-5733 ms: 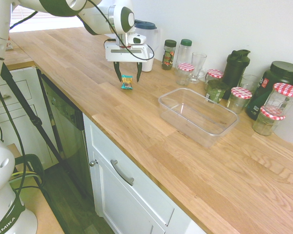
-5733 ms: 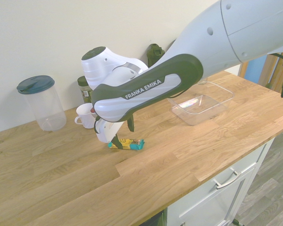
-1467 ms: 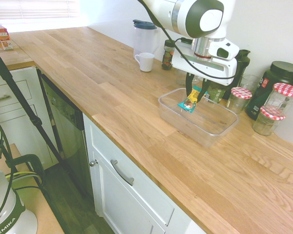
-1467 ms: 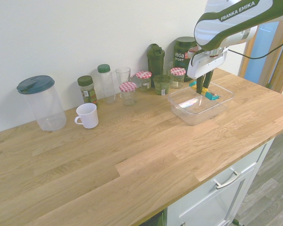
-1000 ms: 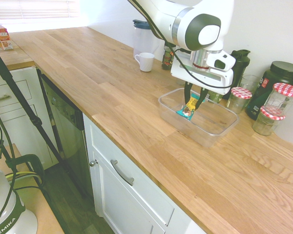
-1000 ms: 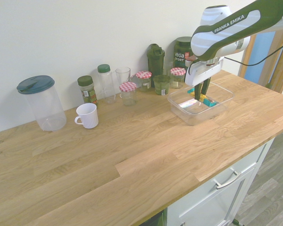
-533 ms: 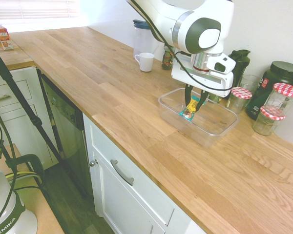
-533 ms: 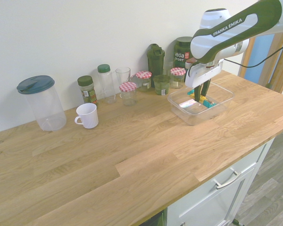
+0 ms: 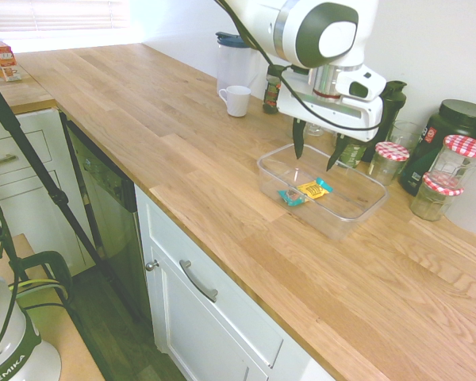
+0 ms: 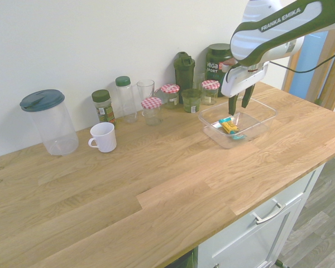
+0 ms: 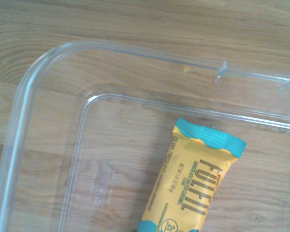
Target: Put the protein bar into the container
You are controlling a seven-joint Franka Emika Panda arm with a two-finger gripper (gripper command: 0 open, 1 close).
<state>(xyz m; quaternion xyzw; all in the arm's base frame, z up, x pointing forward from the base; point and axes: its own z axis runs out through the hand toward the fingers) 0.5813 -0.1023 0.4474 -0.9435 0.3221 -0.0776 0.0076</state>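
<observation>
The protein bar, yellow-orange with teal ends, lies flat on the floor of the clear plastic container. In the second exterior view the bar rests near the middle of the tub. The wrist view shows the bar close up inside a rounded corner of the container. My gripper hangs above the tub, open, with nothing between its dark fingers. From the other side the gripper stands just over the bar.
Behind the tub stand red-checked-lid jars, a dark shaker bottle, a large green tub and glasses. Farther left are a white mug, spice bottles and a clear pitcher with a blue lid.
The fingers spread apart and let go of the bar, which dropped flat onto the container floor. The gripper rose a little above the tub.
</observation>
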